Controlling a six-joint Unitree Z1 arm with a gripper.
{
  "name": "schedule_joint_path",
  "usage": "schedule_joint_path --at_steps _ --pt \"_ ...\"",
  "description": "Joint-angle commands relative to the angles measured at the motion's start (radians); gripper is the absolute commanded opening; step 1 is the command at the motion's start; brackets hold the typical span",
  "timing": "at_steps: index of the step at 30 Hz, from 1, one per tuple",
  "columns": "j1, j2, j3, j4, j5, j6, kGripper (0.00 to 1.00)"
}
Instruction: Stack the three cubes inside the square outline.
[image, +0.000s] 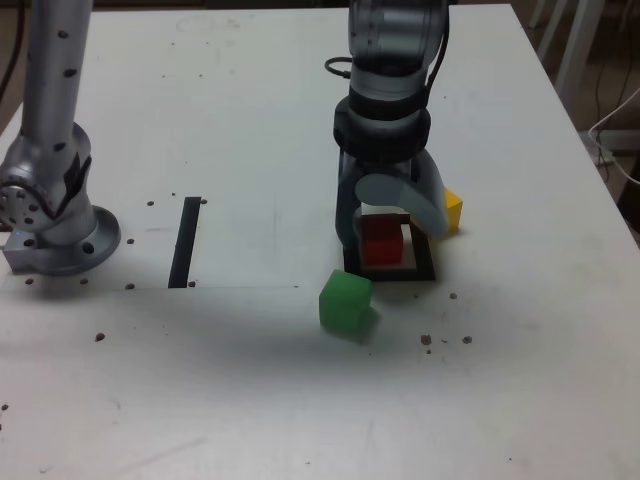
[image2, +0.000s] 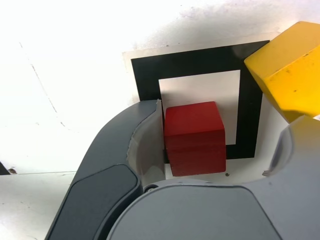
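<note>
The red cube (image: 381, 240) (image2: 194, 137) rests on the table in the square outline (image: 425, 272) (image2: 200, 62), shifted toward one side. My gripper (image: 390, 235) (image2: 220, 125) hangs straight over it, open, with one finger (image2: 135, 135) close beside the cube and the other well clear. The yellow cube (image: 452, 210) (image2: 287, 75) sits just outside the outline, at the exterior view's right. The green cube (image: 346, 301) lies in front of the outline, toward the exterior view's left.
A straight black strip (image: 186, 240) lies on the white table (image: 250, 390) to the exterior view's left. The arm's grey base (image: 55, 225) stands at the far left. Small dark specks dot the tabletop.
</note>
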Motion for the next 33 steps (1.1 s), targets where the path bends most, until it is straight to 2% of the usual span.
schedule_joint_path --at_steps 1,7,13,17,29,33 --pt "0.001 -0.017 -0.012 0.017 0.002 -0.002 1.0" --pt "0.001 -0.044 -0.067 0.134 0.023 -0.007 1.0" --pt "0.006 -0.059 -0.171 0.278 0.107 0.039 1.0" --pt "0.032 -0.049 -0.234 0.317 0.148 0.185 1.0" --pt "0.068 -0.005 -0.308 0.308 0.2 0.643 1.0" --pt "0.059 0.014 -0.327 0.305 0.226 0.738 1.0"
